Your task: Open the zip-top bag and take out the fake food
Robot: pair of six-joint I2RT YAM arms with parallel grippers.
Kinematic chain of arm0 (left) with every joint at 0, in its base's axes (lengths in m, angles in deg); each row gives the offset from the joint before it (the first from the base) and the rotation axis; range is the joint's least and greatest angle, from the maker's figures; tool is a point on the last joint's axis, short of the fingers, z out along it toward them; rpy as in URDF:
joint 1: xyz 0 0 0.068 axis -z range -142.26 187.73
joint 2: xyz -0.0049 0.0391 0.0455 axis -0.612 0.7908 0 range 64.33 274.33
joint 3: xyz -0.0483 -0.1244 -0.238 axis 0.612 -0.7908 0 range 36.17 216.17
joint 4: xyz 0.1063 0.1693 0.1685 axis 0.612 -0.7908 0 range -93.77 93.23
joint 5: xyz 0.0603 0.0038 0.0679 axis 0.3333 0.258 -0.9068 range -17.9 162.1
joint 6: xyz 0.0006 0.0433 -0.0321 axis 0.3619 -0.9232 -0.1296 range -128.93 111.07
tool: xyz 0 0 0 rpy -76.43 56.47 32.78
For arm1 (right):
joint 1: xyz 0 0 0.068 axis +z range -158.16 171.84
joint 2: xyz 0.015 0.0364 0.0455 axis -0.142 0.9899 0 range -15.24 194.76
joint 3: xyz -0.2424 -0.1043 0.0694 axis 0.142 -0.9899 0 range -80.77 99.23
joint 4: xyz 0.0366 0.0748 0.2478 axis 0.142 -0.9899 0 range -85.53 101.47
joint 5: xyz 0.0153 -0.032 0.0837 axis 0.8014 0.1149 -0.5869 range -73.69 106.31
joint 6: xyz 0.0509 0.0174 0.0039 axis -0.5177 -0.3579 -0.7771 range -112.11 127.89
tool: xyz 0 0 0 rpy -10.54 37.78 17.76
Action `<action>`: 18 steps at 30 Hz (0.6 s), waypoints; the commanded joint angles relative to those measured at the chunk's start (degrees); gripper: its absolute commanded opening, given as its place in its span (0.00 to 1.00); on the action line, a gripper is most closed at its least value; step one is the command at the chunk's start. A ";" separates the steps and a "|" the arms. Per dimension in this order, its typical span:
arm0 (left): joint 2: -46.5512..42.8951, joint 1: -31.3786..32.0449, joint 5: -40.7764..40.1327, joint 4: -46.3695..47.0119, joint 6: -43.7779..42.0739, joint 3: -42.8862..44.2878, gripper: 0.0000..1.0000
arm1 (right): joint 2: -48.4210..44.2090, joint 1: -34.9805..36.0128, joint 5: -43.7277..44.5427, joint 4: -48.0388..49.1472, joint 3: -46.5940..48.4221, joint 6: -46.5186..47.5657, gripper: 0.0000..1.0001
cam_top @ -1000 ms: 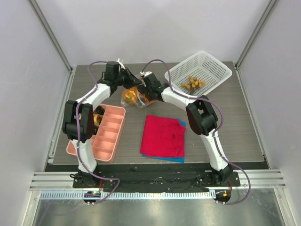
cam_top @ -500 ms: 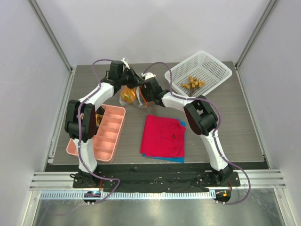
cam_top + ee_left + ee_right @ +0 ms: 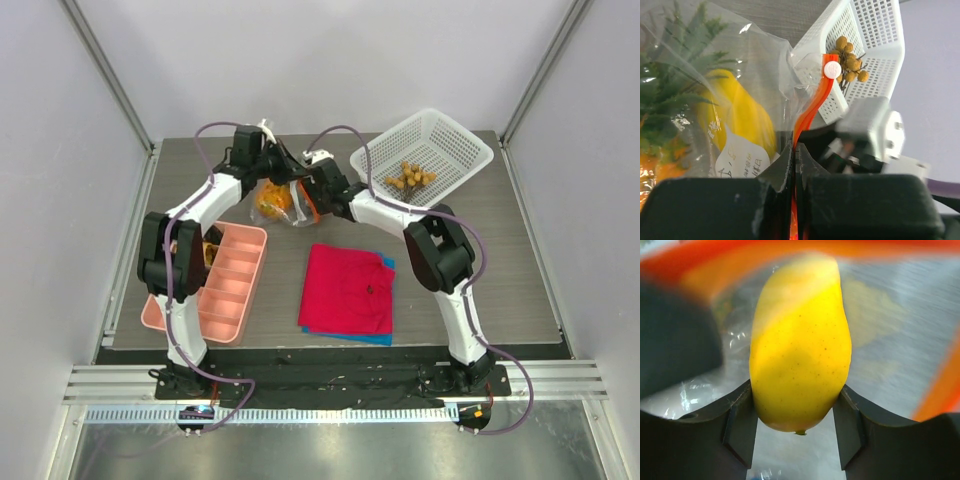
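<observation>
The zip-top bag (image 3: 277,205) lies at the back middle of the table, clear and crinkly. My left gripper (image 3: 278,167) is shut on its orange-red zip strip (image 3: 807,112) and holds the mouth up (image 3: 795,152). A white slider (image 3: 831,70) sits on the strip. Through the plastic I see a pineapple's green crown (image 3: 675,80) and a yellow fruit (image 3: 737,115). My right gripper (image 3: 306,192) reaches into the bag's mouth. In the right wrist view its jaws (image 3: 796,410) close on both sides of the yellow fruit (image 3: 800,340), with the orange-red strip (image 3: 790,251) arching above.
A white mesh basket (image 3: 455,135) at the back right holds small brownish pieces (image 3: 408,178). A pink divided tray (image 3: 225,285) lies at the left. A red cloth (image 3: 350,290) on a blue one lies at the front middle.
The left gripper has kept the bag's mouth in place. The right gripper has closed on the yellow fruit in the bag.
</observation>
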 commanded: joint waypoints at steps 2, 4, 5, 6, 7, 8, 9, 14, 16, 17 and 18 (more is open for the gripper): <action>-0.82 -0.75 0.37 -1.82 -1.70 1.65 0.00 | -11.50 -0.16 0.31 -4.16 5.09 -1.42 0.01; -1.52 -0.84 0.54 -1.82 -1.78 1.56 0.00 | -12.83 -0.60 -0.40 -5.49 5.71 -2.21 0.01; -1.70 -1.02 0.72 -1.82 -1.79 1.56 0.00 | -13.62 -1.13 -0.84 -5.93 5.45 -2.65 0.01; -2.05 -1.11 0.80 -1.74 -1.79 1.56 0.00 | -15.11 -1.39 -1.62 -6.11 5.01 -3.27 0.01; -2.23 -1.20 0.98 -1.91 -1.87 1.47 0.00 | -15.82 -1.66 -1.46 -6.29 4.83 -3.36 0.01; -2.40 -1.28 1.16 -1.74 -1.87 1.47 0.00 | -16.52 -2.09 -1.28 -6.29 4.66 -3.27 0.01; -2.66 -1.46 1.24 -1.82 -1.87 1.38 0.00 | -17.92 -2.45 -1.37 -6.37 4.65 -3.53 0.01; -3.19 -1.72 1.51 -1.91 -1.96 0.94 0.00 | -22.15 -6.83 -2.51 -7.69 4.57 -6.34 0.01; -3.19 -1.72 1.95 -1.82 -1.87 0.85 0.00 | -23.64 -11.22 -2.16 -8.04 3.08 -7.13 0.01; -3.19 -1.72 2.04 -1.82 -1.79 1.03 0.00 | -23.99 -12.63 -2.33 -8.22 2.29 -7.31 0.01; -3.19 -1.72 2.04 -1.82 -1.70 1.03 0.00 | -24.35 -14.56 -2.68 -8.22 0.54 -7.58 0.01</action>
